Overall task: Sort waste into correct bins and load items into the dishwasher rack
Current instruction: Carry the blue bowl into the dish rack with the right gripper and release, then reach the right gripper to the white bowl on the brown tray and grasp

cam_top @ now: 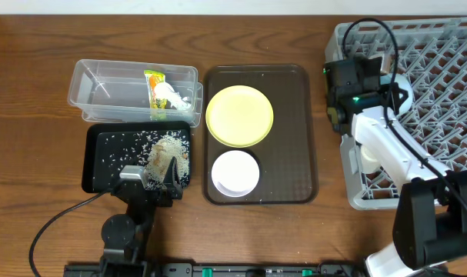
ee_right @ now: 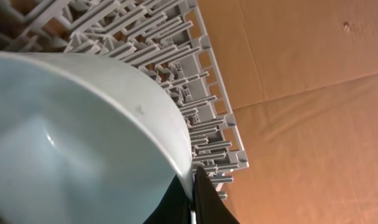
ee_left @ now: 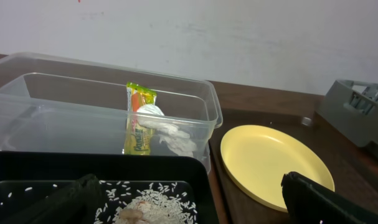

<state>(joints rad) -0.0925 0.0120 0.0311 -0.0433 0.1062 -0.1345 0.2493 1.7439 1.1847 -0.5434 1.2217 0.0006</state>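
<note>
My right gripper (cam_top: 385,83) is over the grey dishwasher rack (cam_top: 441,69), shut on the rim of the light blue bowl (ee_right: 76,143); the fingers (ee_right: 192,186) pinch the rim above the rack's lattice (ee_right: 176,50). My left gripper (cam_top: 152,181) is open and empty at the front edge of the black tray (cam_top: 102,165), which holds rice and beige scraps (cam_top: 168,154). In the left wrist view the fingers (ee_left: 189,208) straddle the rice (ee_left: 154,208). The clear tub (cam_top: 102,77) holds the snack wrapper (cam_top: 155,81) and the tissue (cam_top: 171,98). The chopsticks are out of view.
A dark brown serving tray (cam_top: 302,131) in the middle holds the yellow plate (cam_top: 239,115) and the white bowl (cam_top: 235,173). The plate also shows in the left wrist view (ee_left: 269,162). A cable loops over the rack's left wall.
</note>
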